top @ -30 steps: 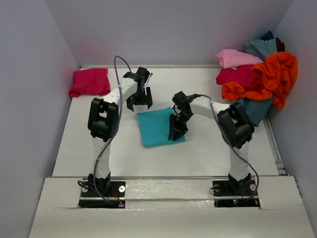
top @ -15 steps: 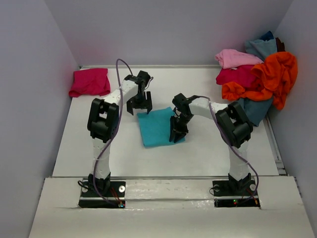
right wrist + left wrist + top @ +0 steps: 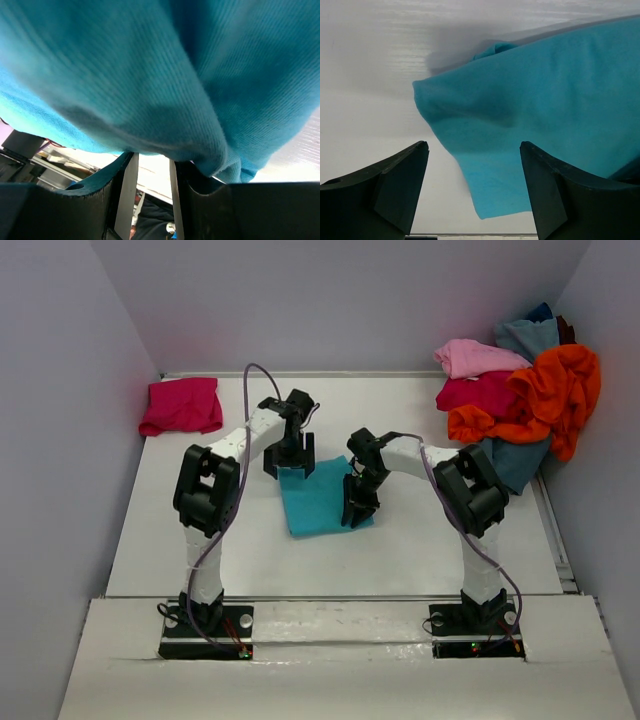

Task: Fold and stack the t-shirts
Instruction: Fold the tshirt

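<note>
Turquoise t-shirt (image 3: 530, 115) corner lies inside spread left pincer (image 3: 474, 146).

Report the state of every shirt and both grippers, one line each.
turquoise t-shirt, folded, lying in the middle, right edge gripped and raised.
magenta-pink t-shirt, loosely folded, lying at the far left corner.
shirt pile, unfolded, heaped at the far right.
left gripper, open, over the turquoise t-shirt's far left corner.
right gripper, apparently shut on the turquoise t-shirt's right edge.
</note>
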`<action>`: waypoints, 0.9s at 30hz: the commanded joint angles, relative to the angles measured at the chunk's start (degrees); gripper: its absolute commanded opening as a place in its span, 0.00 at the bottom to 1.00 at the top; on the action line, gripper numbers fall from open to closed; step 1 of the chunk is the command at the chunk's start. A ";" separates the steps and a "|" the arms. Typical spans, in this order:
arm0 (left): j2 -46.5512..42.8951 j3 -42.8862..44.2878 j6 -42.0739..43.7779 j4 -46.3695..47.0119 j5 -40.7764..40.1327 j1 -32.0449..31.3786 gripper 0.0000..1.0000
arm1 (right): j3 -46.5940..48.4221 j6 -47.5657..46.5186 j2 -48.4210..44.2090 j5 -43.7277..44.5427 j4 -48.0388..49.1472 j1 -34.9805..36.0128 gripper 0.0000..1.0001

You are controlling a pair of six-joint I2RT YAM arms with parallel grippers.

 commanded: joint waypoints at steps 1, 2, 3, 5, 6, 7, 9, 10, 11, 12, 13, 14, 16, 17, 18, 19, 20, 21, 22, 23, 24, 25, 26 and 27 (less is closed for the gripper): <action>-5.38 -3.49 -1.38 -1.07 -0.40 0.33 0.89 | 1.34 -0.12 0.88 1.97 0.61 0.43 0.37; -6.52 -6.89 -2.00 1.11 1.87 0.33 0.89 | 1.43 -0.20 1.05 1.89 0.52 0.43 0.37; -8.10 -8.58 -3.83 2.69 4.07 1.20 0.89 | 1.61 -0.20 1.14 1.88 0.52 0.43 0.37; -9.25 -12.61 -4.99 4.20 5.84 1.99 0.89 | 1.70 -0.29 1.23 1.88 0.43 0.43 0.37; -9.69 -13.68 -5.34 4.64 6.89 2.00 0.89 | 1.70 -0.47 1.23 1.88 0.52 0.43 0.37; -10.65 -14.56 -6.21 5.43 7.25 2.00 0.89 | 1.87 -0.47 1.23 1.80 0.43 0.43 0.37; -11.71 -16.68 -6.75 6.05 8.30 2.00 0.89 | 2.13 -0.64 0.71 1.88 0.26 0.43 0.36; -12.50 -17.12 -7.10 6.40 8.57 2.52 0.90 | 2.31 -0.64 0.27 2.15 0.34 0.43 0.36; -13.21 -18.34 -7.71 6.84 8.92 2.53 0.90 | 2.92 -0.73 -0.43 2.41 0.26 0.43 0.36; -13.91 -19.22 -8.15 7.54 10.14 2.53 0.90 | 3.71 -0.90 -1.13 3.11 -0.18 0.43 0.36; -15.13 -20.10 -8.59 9.02 11.02 3.22 0.90 | 4.50 -0.99 -2.53 4.33 -0.79 0.43 0.36; -15.76 -22.03 -9.12 10.00 11.90 3.23 0.91 | 5.29 -1.17 -3.24 4.69 -0.89 0.43 0.37; -17.16 -25.45 -10.52 14.02 15.94 4.63 0.91 | 7.75 -1.61 -4.74 6.70 -1.06 0.43 0.37; -17.43 -26.43 -10.96 15.27 17.08 4.63 0.91 | 8.63 -1.87 -4.75 7.15 -1.24 0.43 0.37; -17.95 -27.48 -11.49 16.58 18.40 4.63 0.91 | 9.42 -2.22 -4.66 7.42 -1.59 0.43 0.37; -18.48 -28.28 -12.28 17.82 20.15 4.63 0.91 | 11.26 -2.83 -4.31 7.60 -2.63 0.43 0.37; -19.44 -29.85 -12.55 19.92 20.78 4.63 0.91 | 11.80 -3.01 -3.87 7.95 -2.82 0.43 0.37; -19.89 -30.65 -13.07 20.89 21.74 4.63 0.92 | 12.15 -3.36 -3.69 8.04 -3.08 0.43 0.37; -20.33 -31.35 -13.86 21.69 22.36 4.63 0.92 | 12.76 -3.63 -3.60 7.78 -3.34 0.43 0.37; -20.94 -32.67 -14.30 23.26 22.80 5.16 0.92 | 12.77 -3.81 -3.60 7.60 -3.87 0.43 0.37; -21.30 -33.38 -14.74 24.06 23.42 5.16 0.92 | 12.60 -3.89 -3.78 7.60 -3.87 0.43 0.37; -21.73 -34.17 -15.27 25.02 24.12 5.77 0.92 | 12.42 -4.16 -3.95 7.68 -3.87 0.43 0.37; -22.26 -35.65 -16.14 26.69 24.82 5.78 0.92 | 12.07 -4.16 -4.13 7.95 -3.87 0.43 0.37; -22.35 -36.28 -16.59 27.14 25.09 5.78 0.92 | 11.89 -4.42 -4.39 8.04 -3.70 0.43 0.37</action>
